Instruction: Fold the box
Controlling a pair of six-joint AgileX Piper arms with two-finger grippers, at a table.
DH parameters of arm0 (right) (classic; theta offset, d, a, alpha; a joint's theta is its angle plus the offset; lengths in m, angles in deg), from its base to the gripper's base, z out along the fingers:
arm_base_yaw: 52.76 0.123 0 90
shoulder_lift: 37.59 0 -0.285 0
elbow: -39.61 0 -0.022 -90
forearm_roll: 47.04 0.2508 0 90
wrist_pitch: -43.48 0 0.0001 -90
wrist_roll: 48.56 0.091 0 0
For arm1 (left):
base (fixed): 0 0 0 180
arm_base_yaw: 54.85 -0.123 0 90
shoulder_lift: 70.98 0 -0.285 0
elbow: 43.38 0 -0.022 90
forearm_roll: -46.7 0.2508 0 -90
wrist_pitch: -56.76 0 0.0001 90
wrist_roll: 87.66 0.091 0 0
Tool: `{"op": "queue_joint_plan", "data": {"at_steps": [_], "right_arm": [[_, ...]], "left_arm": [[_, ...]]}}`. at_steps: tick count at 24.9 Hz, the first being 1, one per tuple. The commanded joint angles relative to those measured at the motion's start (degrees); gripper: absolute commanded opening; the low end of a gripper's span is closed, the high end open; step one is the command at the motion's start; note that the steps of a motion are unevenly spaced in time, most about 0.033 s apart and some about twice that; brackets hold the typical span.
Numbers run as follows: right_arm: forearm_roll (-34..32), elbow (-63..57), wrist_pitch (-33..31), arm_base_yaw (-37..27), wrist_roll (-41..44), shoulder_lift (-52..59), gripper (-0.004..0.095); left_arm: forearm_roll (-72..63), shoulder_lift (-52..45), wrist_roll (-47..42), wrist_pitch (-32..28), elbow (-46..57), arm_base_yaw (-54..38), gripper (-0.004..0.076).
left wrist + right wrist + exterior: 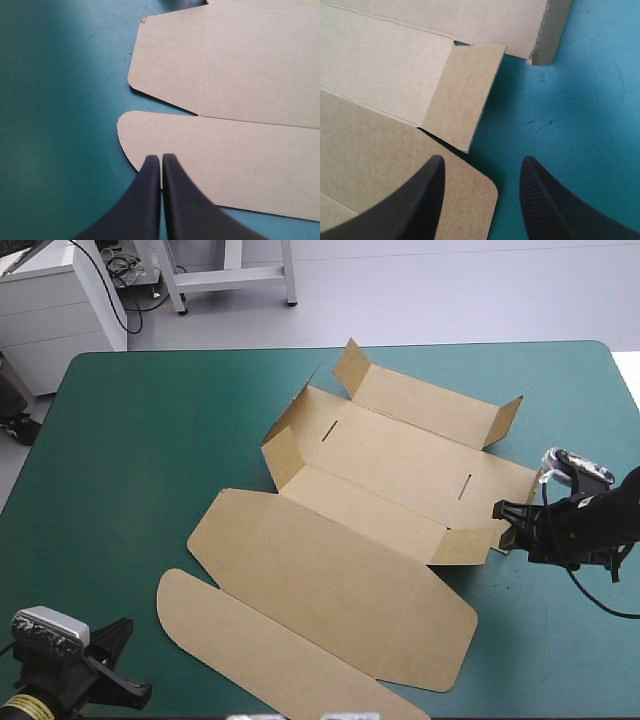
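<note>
Box point(380, 510): at its near-right corner is the right gripper point(482, 159), fingers well apart, nothing btwn them. One finger hangs over the rounded corner of the lid panel point(340, 580), the other over bare teal-green cover point(150, 440). Just ahead, in line w/ the gap, a small end flap point(462, 95) stands part-raised off the base. Wrist view shows a gap btwn it and the fingertips; high view can't settle whether they touch.

Other side: left gripper point(159, 157), fingers together in one point, holding nothing. High view puts it at the table's near-left corner, apart from the board. In the wrist view its tip lines up on the rounded end of the long tuck flap point(225, 160), which lies flat on the cover. Beyond that is the lid panel's slanted left end, also flat.

Outward: the box lies mid-table, a bit right of centre, at an angle to the table edges. Base is flat w/ two short slots point(330, 430) cut in it. The far long wall point(430, 405) is up, w/ a tab raised at each end. The left end flap point(283, 455) is up too. Lid panel + tuck flap spread flat toward the near edge, so the tray is open and only partly formed.
</note>
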Motion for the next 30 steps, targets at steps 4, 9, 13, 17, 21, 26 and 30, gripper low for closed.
{"op": "queue_joint_plan", "data": {"at_steps": [4, 9, 13, 17, 21, 26, 30], "right_arm": [[5.4, -1.5, -0.5, 0.0, 1.2, -2.8, 0.0445], [12.3, -1.5, 1.7, 0.0, -0.3, -7.1, 0.0445], [10.7, -1.6, 1.6, 0.0, -1.2, -10.4, 0.0445], [10.5, -1.6, 4.2, 0.0, -1.2, -12.9, 0.0445], [10.8, -1.6, 4.4, 0.0, -1.2, -15.5, 0.0445], [17.8, -1.8, 6.1, 0.1, -3.3, -19.8, 0.0444], [18.1, -1.9, 8.1, 3.8, -3.6, -22.5, 0.0444]], "left_arm": [[0.0, 0.9, -0.3, -3.6, -1.2, 0.1, -0.0008], [0.0, 0.9, -0.3, -3.6, -1.2, 0.1, -0.0008], [0.0, 0.9, -0.3, -3.6, -1.2, 0.1, -0.0008], [0.0, 0.9, -0.3, -3.6, -1.2, 0.1, -0.0008], [0.0, 0.9, -0.3, -3.6, -1.2, 0.1, -0.0008], [0.0, 0.9, -0.3, -3.6, -1.2, 0.1, -0.0008], [0.0, 0.9, -0.3, -3.6, -1.2, 0.1, -0.0008]]}}
